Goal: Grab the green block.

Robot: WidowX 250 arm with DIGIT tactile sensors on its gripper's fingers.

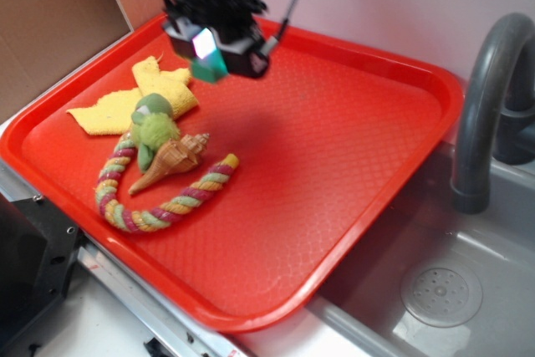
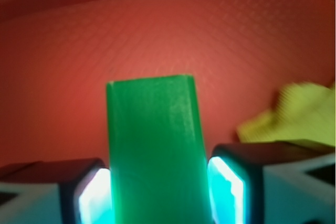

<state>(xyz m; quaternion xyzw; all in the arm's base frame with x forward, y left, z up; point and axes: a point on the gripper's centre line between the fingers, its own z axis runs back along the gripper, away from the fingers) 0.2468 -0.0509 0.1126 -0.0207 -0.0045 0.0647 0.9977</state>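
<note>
The green block (image 2: 155, 150) is a solid emerald brick that fills the middle of the wrist view, standing out forward between my two fingers. Both fingertips press against its sides, so my gripper (image 2: 157, 198) is shut on it. In the exterior view the gripper (image 1: 211, 54) hangs above the far left part of the red tray (image 1: 351, 148), and the green block (image 1: 209, 58) shows at its tip, lifted off the tray floor.
A yellow cloth (image 1: 138, 98), a fuzzy light-green plush toy (image 1: 153, 127), a seashell (image 1: 174, 159) and a striped rope (image 1: 167, 202) lie on the tray's left side. A grey faucet (image 1: 489, 89) and a sink (image 1: 451, 290) are at the right.
</note>
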